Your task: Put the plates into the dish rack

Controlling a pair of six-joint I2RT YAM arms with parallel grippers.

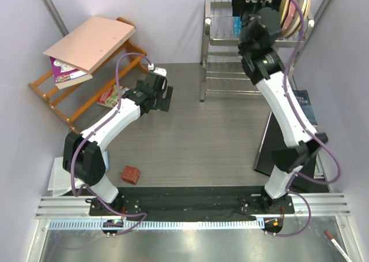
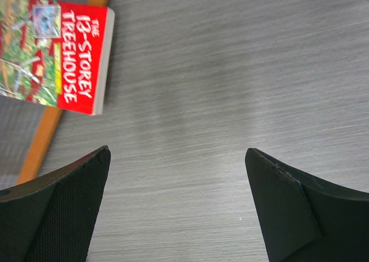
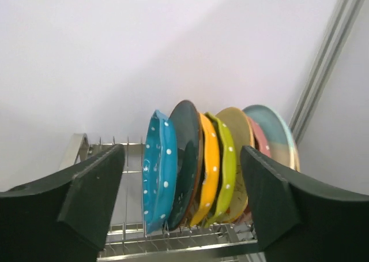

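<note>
All seven plates stand on edge in the dish rack [image 3: 173, 247], which sits at the far right corner of the table [image 1: 196, 141]. In the right wrist view they are packed close. From left to right, first come the blue dotted plate [image 3: 158, 169], the dark speckled plate [image 3: 185, 152], the orange plate [image 3: 209, 169] and the green plate [image 3: 226, 164]. A cream plate [image 3: 239, 135], a pink plate [image 3: 260, 141] and a pale blue plate [image 3: 271, 129] fill the slots to their right.

The right gripper [image 3: 183, 158] faces this row with its jaws spread wide and nothing between them. The plates lie ahead of the fingertips, framed in the gap, and nothing is touching them. The blue plate is closest to the left finger, and the cream and pink plates are closest to the right one.

The loading looks done, so the step in hand is probably to draw the right arm clear. To do that well, pull straight back toward the near edge, keeping the jaws wide and level. Do not swing sideways until the fingers are clear of the wire frame. The plates lean on one another, so a nudge to one could tip the whole row.

The left gripper [image 2: 177, 155] hangs over bare table toward the left edge, also wide open and empty. It is well away from the rack. A red book [image 2: 63, 54] lies beside it, against the foot of the wooden shelf [image 1: 57, 94].
</note>
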